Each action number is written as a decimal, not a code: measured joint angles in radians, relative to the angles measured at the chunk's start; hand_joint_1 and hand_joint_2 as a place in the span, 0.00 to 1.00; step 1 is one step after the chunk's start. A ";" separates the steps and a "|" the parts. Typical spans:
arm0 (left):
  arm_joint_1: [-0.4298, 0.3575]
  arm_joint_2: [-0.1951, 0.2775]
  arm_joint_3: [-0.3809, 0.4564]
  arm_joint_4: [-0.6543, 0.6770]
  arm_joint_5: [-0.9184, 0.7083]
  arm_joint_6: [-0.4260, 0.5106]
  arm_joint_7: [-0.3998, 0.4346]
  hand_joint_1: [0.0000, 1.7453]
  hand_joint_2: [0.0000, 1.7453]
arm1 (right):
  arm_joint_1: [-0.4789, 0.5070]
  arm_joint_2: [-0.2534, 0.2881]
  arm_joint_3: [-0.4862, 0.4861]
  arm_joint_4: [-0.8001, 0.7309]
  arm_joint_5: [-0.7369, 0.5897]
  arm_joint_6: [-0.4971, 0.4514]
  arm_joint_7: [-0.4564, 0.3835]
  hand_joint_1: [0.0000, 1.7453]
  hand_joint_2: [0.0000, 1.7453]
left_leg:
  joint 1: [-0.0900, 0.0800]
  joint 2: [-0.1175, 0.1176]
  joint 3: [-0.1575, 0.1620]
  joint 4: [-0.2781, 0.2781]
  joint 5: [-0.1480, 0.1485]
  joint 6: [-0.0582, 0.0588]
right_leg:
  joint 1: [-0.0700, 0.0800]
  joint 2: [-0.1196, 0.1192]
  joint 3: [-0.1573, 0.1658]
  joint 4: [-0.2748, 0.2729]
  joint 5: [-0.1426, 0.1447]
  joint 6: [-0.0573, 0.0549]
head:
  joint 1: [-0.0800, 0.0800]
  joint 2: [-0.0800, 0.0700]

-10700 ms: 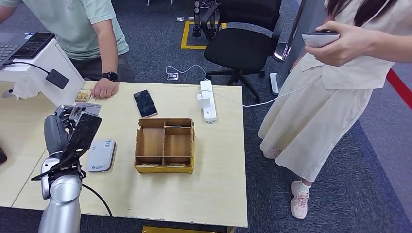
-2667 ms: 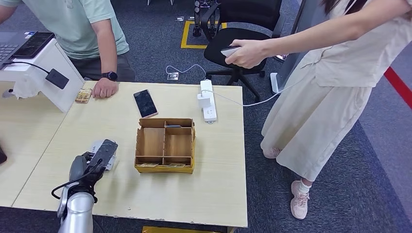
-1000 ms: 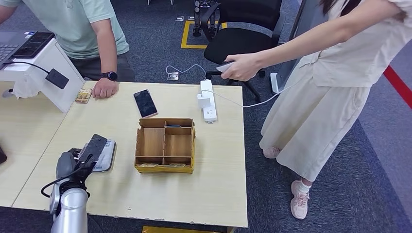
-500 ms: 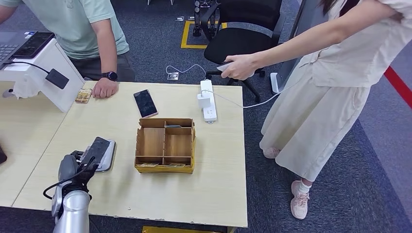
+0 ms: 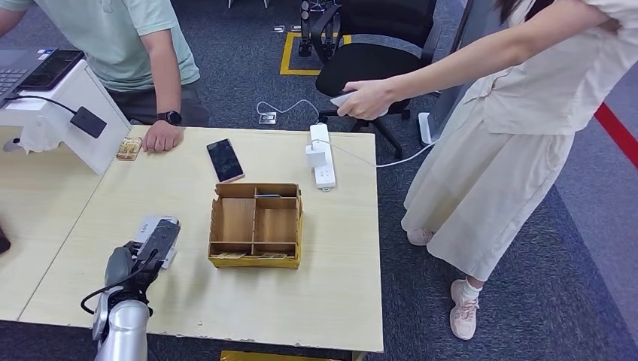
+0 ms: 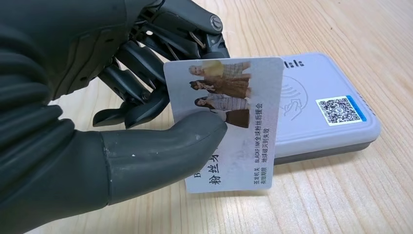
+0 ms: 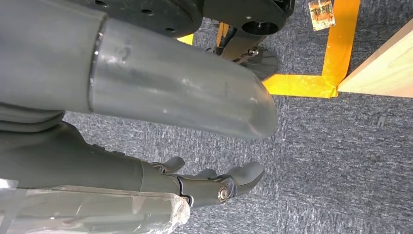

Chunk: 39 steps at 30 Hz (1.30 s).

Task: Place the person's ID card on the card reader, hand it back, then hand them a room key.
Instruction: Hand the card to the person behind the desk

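We're pinching the ID card [image 6: 229, 122] in the left hand [image 6: 97, 112], thumb on the printed face, darker fingers behind it. In the left wrist view the card is standing on edge, tilted, one end overlapping the near part of the card reader [image 6: 321, 105]; whether it's touching the reader, we can't tell. In the head view the left hand [image 5: 147, 252] is sitting over the reader [image 5: 150, 223] near the table's front left, just beside the cardboard organizer box [image 5: 256, 224].

Right hand [image 7: 214, 185] is hanging down over grey carpet, fingers loosely curled, holding nothing we can see.

Step in hand, as we're judging it: getting the card onto the reader. To do it well we're thinking: lay the card flat, face parallel to the reader's top, centered over the wave symbol rather than hanging off the near edge. Lower gently so the light reader isn't shoved along the table [image 5: 331, 286]. Open the thumb only once the card is resting, or it could slide off.

Further back: a phone [image 5: 225, 159] and a power strip [image 5: 322, 156] are lying on the table. A seated person's hand [image 5: 162, 137] is resting at the far edge. A standing person is reaching in from the right with a pale device [image 5: 347, 98] in hand.
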 joint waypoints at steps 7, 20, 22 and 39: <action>0.000 0.001 -0.001 0.009 -0.021 0.036 0.002 1.00 1.00 | 0.004 0.006 -0.008 -0.013 0.005 0.002 -0.001 0.00 0.00 | 0.000 0.000 0.000 0.000 0.000 0.000 | 0.000 0.000 0.000 0.000 0.000 0.000 | 0.000 0.000; -0.013 0.015 -0.029 0.003 0.109 0.033 -0.031 1.00 1.00 | 0.007 0.011 -0.022 -0.025 0.014 0.001 -0.015 0.00 0.00 | 0.000 0.000 0.000 0.000 0.000 0.000 | 0.000 0.000 0.000 0.000 0.000 0.000 | 0.000 0.000; -0.016 0.020 -0.039 -0.008 0.116 0.033 -0.036 1.00 1.00 | 0.005 0.011 -0.023 -0.023 0.010 -0.006 -0.027 0.00 0.00 | 0.000 0.000 0.000 0.000 0.000 0.000 | 0.000 0.000 0.000 0.000 0.000 0.000 | 0.000 0.000; -0.092 0.067 -0.111 -0.117 0.072 0.104 -0.070 1.00 1.00 | -0.035 0.005 -0.023 0.020 -0.007 -0.024 -0.056 0.00 0.00 | 0.000 0.000 0.000 0.000 0.000 0.000 | 0.000 0.000 0.000 0.000 0.000 0.000 | 0.000 0.000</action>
